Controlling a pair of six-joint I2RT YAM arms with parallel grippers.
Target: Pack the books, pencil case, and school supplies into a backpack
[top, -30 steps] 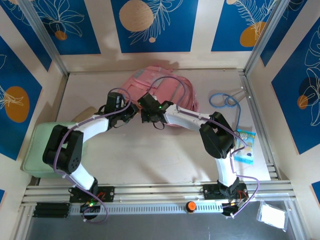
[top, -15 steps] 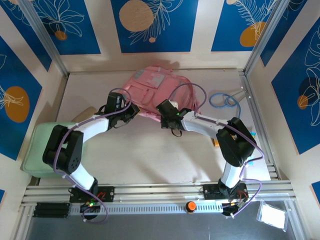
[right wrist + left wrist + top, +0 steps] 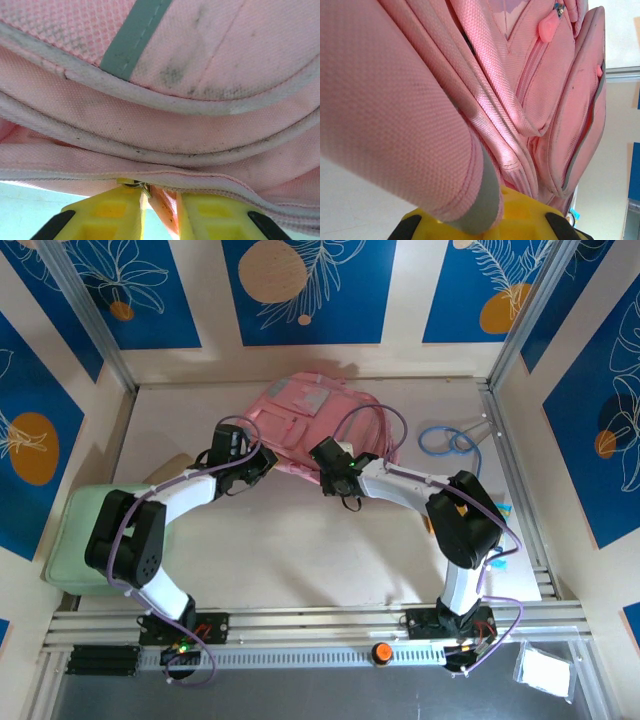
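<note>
Table: pale top, both arms reaching in to mid-back.

Backpack: pink, lying toward the back centre of the table, near edge facing the arms. Grey trim and scuff marks seen close up on right wrist cam. Zip looks mostly closed from here, so packing not yet begun, imo.

Green pad: far L edge, well apart from the bag.

L gripper: fully closed on a grey-trimmed fold of the backpack at its L near edge.

R gripper: jaws stand only a narrow way apart, orange zip pull sitting in the gap, metal ring just above L finger. Can't tell if the pads actually bite the pull.

Pencil case: tan, near L arm's forearm, apart from the bag.

Blue-white packet: R edge, partly under R arm.

Risks:
- pull slides out of the R jaws if they're loose, so the zip stays put.
- light bag gets dragged along instead of unzipping if the L grip on the fold slips.
- R arm's purple cable loops over the bag and could snag a strap.

Writing: none readable. Packet print too small, no brand visible on bag.
</note>
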